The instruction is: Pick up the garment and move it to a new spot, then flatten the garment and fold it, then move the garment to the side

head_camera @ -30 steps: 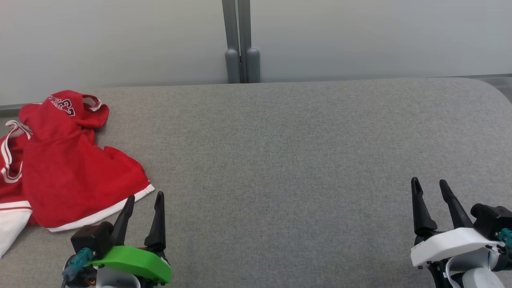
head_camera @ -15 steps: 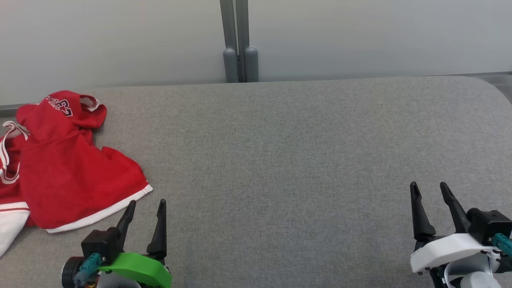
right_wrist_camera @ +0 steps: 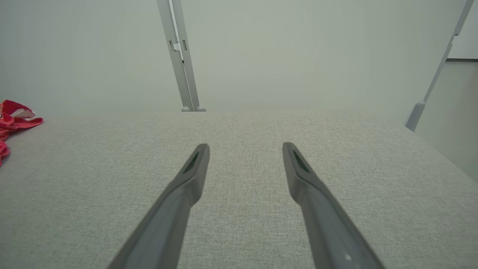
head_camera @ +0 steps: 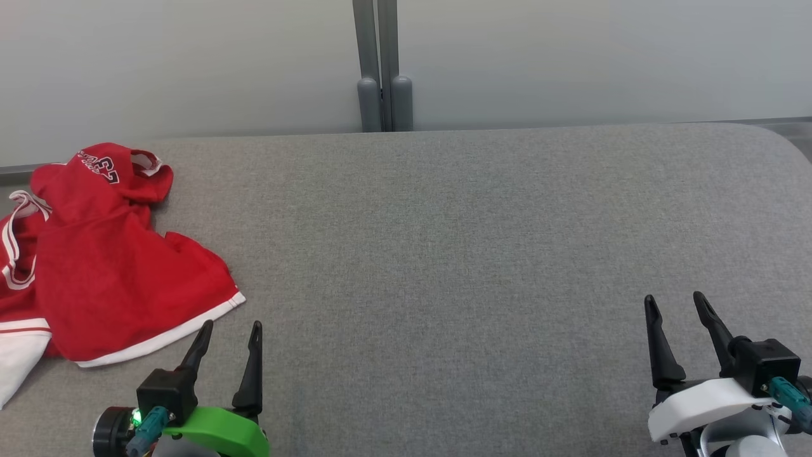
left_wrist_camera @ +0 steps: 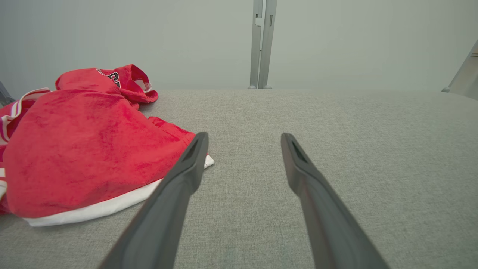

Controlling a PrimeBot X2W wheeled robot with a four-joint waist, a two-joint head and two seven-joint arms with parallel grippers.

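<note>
The garment (head_camera: 108,266) is a red jersey with white trim, lying crumpled at the far left of the grey fabric surface (head_camera: 444,254). In the left wrist view the garment (left_wrist_camera: 86,149) fills the left side. My left gripper (head_camera: 231,327) stands open just right of the garment's white hem, apart from it, nothing between its fingers. My left gripper (left_wrist_camera: 242,140) shows the same gap in its own view. My right gripper (head_camera: 674,299) stands open at the lower right over bare fabric. In the right wrist view my right gripper (right_wrist_camera: 244,147) holds nothing, and the garment (right_wrist_camera: 15,119) peeks in at the left edge.
A pale wall stands behind the surface, with a grey double post (head_camera: 384,70) at its middle. The surface's far right corner (head_camera: 780,136) is rounded. A slanted grey bar (right_wrist_camera: 433,86) stands off the right edge.
Both grippers have hardly moved in the head view; the left one sits about as close to the garment's hem as before. The garment lies as before.
</note>
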